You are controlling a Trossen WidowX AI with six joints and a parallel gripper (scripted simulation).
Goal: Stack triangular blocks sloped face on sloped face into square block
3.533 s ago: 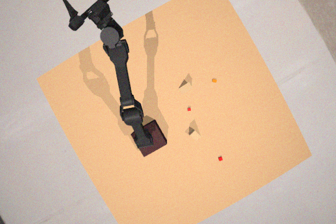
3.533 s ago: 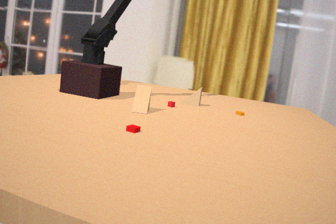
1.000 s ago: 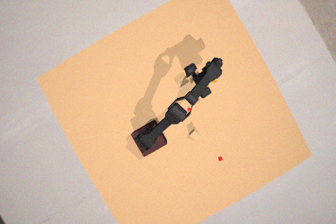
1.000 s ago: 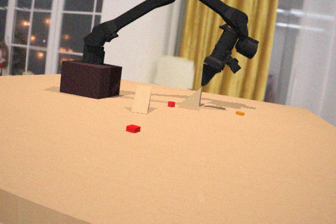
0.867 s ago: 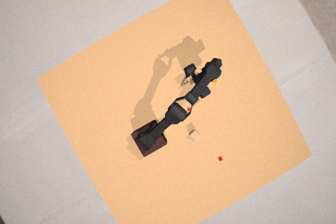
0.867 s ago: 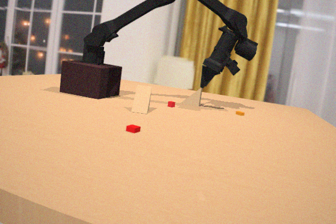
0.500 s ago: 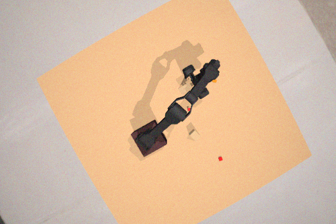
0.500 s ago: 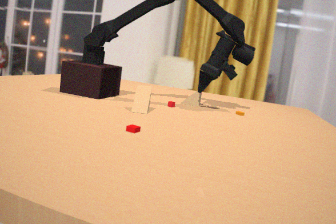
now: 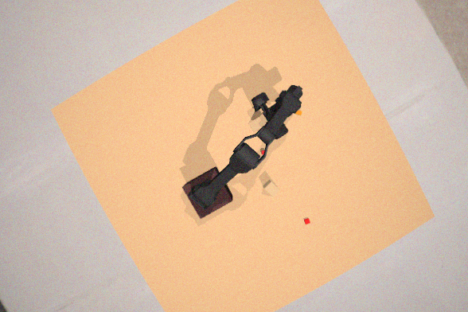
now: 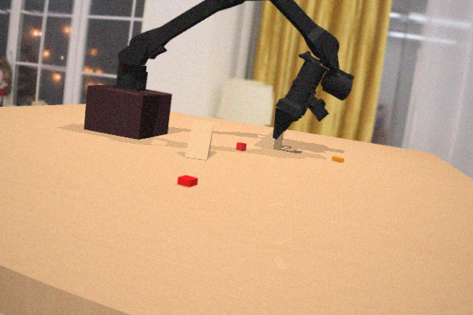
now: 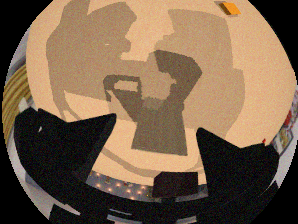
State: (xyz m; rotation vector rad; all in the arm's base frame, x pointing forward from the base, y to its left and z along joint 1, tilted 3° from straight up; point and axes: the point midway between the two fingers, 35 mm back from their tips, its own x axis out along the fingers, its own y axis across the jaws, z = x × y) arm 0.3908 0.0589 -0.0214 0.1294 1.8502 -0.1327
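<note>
We have the gripper (image 9: pixel 274 118) (image 10: pixel 276 137) (image 11: pixel 157 125) wide, gripping nothing, low at one block (image 9: pixel 258 123) (image 10: pixel 277 144) (image 11: pixel 160 135) — the other block (image 9: pixel 271 188) (image 10: pixel 199 141) stands apart, a red cube (image 9: pixel 263 152) (image 10: pixel 241 146) between them.

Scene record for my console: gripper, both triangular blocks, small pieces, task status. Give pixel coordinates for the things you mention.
gripper: open, low at the far block (image 10: pixel 279 132)
near triangular block (image 9: pixel 268 184) (image 10: pixel 199 141): on the table, apart from the other
far triangular block (image 10: pixel 278 142): on the table, partly hidden by the gripper in the exterior view
small pieces: two red (image 9: pixel 306 221) (image 10: pixel 187 181), one orange (image 9: pixel 298 112) (image 10: pixel 338 159) (image 11: pixel 231 8)
square block: not formed
</note>
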